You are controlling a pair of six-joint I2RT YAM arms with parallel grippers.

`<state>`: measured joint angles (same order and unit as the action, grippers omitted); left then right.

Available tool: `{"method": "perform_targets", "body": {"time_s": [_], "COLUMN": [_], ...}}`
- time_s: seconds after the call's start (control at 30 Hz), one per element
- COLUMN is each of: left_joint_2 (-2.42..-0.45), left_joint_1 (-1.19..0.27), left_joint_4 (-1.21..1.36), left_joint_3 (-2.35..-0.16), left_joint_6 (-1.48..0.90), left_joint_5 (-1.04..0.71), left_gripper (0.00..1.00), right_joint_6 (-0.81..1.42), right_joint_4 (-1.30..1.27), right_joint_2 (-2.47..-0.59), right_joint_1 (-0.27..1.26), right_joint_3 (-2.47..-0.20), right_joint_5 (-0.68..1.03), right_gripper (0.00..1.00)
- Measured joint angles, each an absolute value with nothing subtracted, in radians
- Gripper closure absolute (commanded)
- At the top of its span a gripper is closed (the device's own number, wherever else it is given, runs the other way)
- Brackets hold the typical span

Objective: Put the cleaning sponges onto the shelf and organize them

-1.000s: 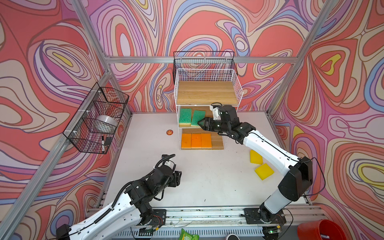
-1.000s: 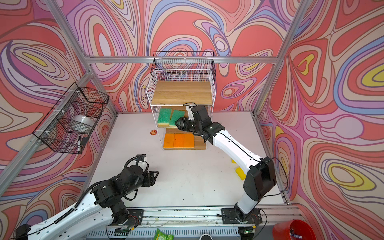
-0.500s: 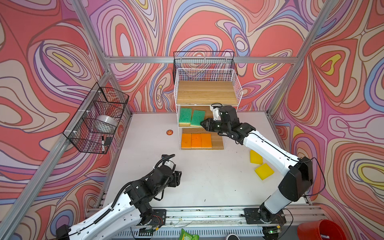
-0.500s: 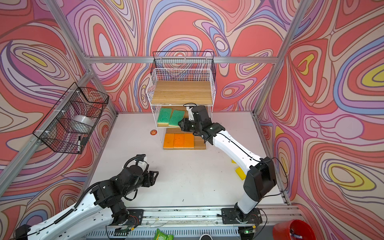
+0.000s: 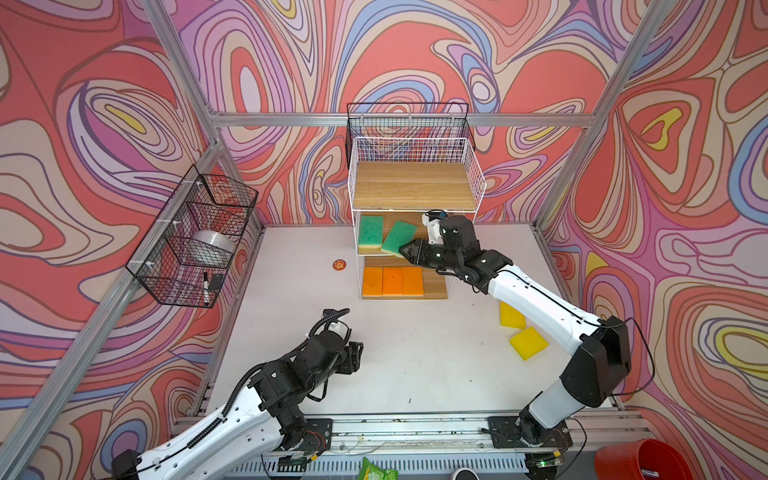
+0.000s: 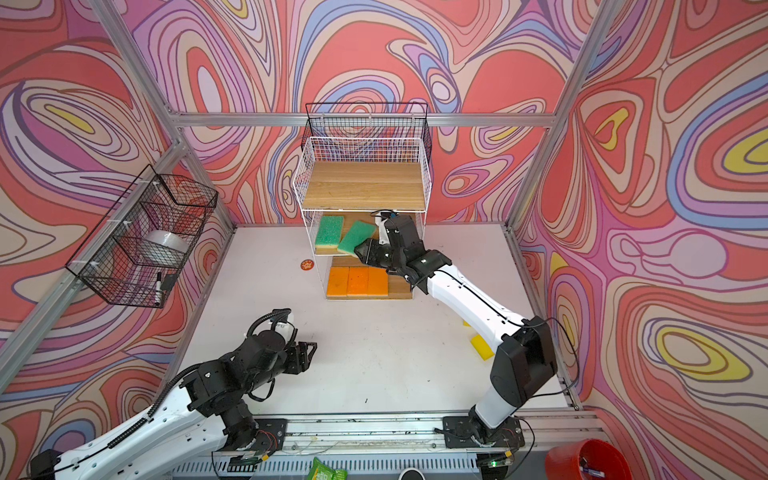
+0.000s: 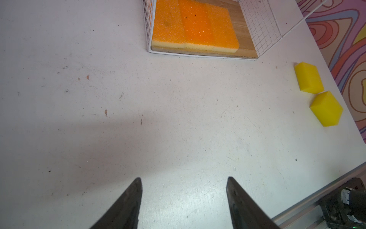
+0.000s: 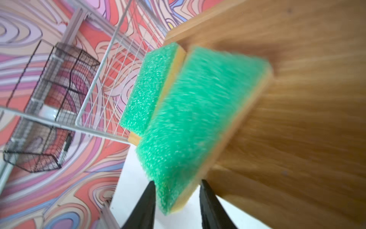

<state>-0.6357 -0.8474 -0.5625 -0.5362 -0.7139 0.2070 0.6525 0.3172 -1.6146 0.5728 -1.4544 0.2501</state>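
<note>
The right gripper [image 5: 409, 250] reached in from the open front of the shelf [image 5: 415, 187] at its middle board, with the front end of a green sponge [image 5: 399, 237] between its jaws. The right wrist view was smeared, so I could not tell whether the jaws pinched that end or merely flanked it. This sponge lay askew. Its long axis ran diagonally across the board, so its front corner met or nearly met the second green sponge [image 5: 370, 231], which sat square against the side mesh, while its back end splayed away toward the arm. The next move probably turns on that wedge: the back end seemed to need swinging toward the neighbour until the two lay parallel, with the gripper working from the front corner. Three orange sponges [image 5: 392, 281] sat in a neat row on the bottom board. Two yellow sponges [image 5: 528, 343] waited on the table [image 5: 415, 365], nearer the right arm. The left gripper [image 7: 183, 178] hovered over bare table with its jaws apart and nothing between them.
</note>
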Motion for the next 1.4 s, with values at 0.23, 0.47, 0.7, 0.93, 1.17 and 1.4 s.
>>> {"method": "perform_targets", "body": {"time_s": [0.23, 0.47, 0.7, 0.93, 1.17, 1.4], "left_joint_2": [-0.636, -0.638, -0.645, -0.645, -0.643, -0.629], "left_joint_1": [-0.844, -0.844, -0.843, -0.843, -0.843, -0.843], "left_joint_4": [-0.556, -0.555, -0.55, -0.55, -0.549, -0.548], "left_joint_3": [-0.536, -0.536, -0.536, -0.536, -0.536, -0.535], "left_joint_6": [-0.714, -0.714, -0.71, -0.707, -0.699, -0.698], "left_joint_5": [0.205, 0.203, 0.201, 0.201, 0.201, 0.201], "left_gripper": [0.31, 0.31, 0.32, 0.31, 0.31, 0.31], "right_joint_6": [0.672, 0.694, 0.709, 0.645, 0.514, 0.406], "right_joint_4": [0.304, 0.287, 0.275, 0.15, -0.05, -0.282], "right_joint_2": [-1.594, -1.555, -1.501, -1.36, -1.235, -1.222], "right_joint_1": [0.569, 0.569, 0.569, 0.568, 0.568, 0.568], "right_joint_3": [-1.435, -1.374, -1.295, -1.117, -0.918, -0.823], "right_joint_5": [0.251, 0.251, 0.25, 0.267, 0.299, 0.366], "right_gripper": [0.45, 0.43, 0.41, 0.28, 0.21, 0.16]}}
